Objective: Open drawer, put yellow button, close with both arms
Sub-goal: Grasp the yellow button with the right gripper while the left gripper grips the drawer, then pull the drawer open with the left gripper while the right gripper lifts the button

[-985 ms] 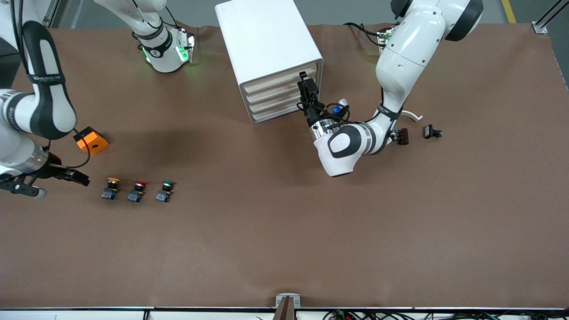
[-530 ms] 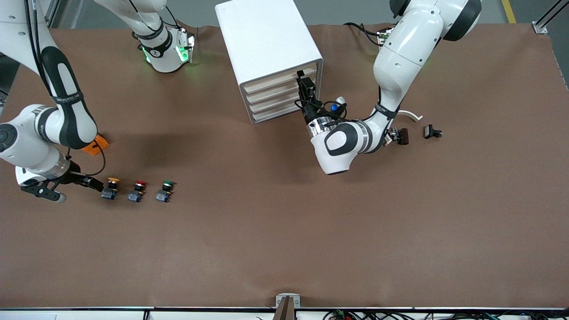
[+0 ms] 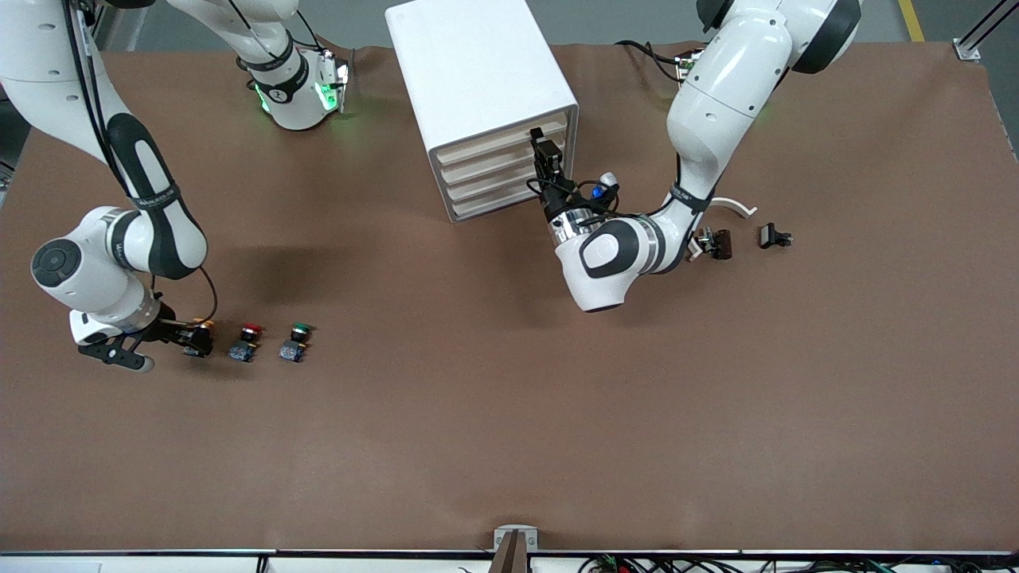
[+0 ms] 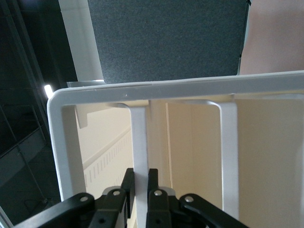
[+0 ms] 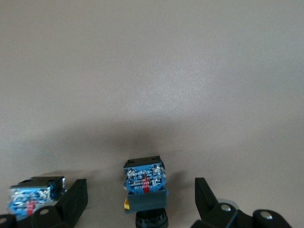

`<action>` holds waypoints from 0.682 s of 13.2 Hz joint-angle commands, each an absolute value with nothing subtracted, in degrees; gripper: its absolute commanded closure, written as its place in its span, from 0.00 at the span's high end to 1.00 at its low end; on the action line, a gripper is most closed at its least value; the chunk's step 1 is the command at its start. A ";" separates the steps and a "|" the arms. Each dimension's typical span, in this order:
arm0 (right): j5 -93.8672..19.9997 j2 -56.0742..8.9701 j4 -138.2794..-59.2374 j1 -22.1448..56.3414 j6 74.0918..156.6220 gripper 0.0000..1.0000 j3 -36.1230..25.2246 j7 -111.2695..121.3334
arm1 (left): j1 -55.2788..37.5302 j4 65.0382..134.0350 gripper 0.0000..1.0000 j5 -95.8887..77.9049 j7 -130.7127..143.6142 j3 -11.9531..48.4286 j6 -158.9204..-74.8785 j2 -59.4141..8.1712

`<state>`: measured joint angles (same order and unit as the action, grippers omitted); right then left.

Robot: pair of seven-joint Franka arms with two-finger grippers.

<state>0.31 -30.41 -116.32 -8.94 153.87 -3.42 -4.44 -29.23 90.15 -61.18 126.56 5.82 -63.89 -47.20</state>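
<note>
The drawer [image 3: 500, 151] handle was clamped by the closed left gripper [image 3: 546, 156], ready to be pulled, while the yellow button [image 5: 145, 185] on the desk [image 3: 509, 398] was straddled by the wide right gripper [image 5: 140, 202].

Front view: even, diffuse overhead light, no hard glare. The matte brown table mat [image 3: 509, 414] reads flat, with broad soft-edged shadows beneath both arms, darkest near the row of small push buttons. The glossy white box cabinet [image 3: 478, 72] is near blown out on its top face. Green indicator glow spills onto the mat from the white third arm base [image 3: 298, 99]. Focus sharp across the frame.

Left wrist view: strong contrast; white cabinet frame [image 4: 175, 90] bright and slightly soft, dark background underexposed, one small bright lamp spot at the edge.

Right wrist view: dim, washed grey-beige tone; a soft shadow pools around the blue-bodied button [image 5: 145, 183]; black fingertips [image 5: 73, 202] blurred.
</note>
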 commanded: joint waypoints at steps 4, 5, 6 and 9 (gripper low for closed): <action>-0.18 -32.43 -116.01 -9.05 154.08 1.00 -3.52 -4.40 | -25.06 88.51 0.13 -61.70 126.56 5.36 -63.81 -46.76; 0.00 -32.43 -116.02 -8.88 153.64 0.67 -3.52 -3.79 | -24.09 88.42 0.13 -61.35 126.56 5.36 -63.81 -46.58; -0.09 -32.34 -116.02 -8.70 152.68 0.09 -3.52 -3.61 | -23.21 88.33 0.13 -60.91 126.56 5.27 -63.81 -46.32; -0.18 -32.34 -115.75 -8.61 151.52 0.00 -3.43 -4.22 | -21.36 86.13 0.13 -59.50 126.91 5.36 -63.81 -46.49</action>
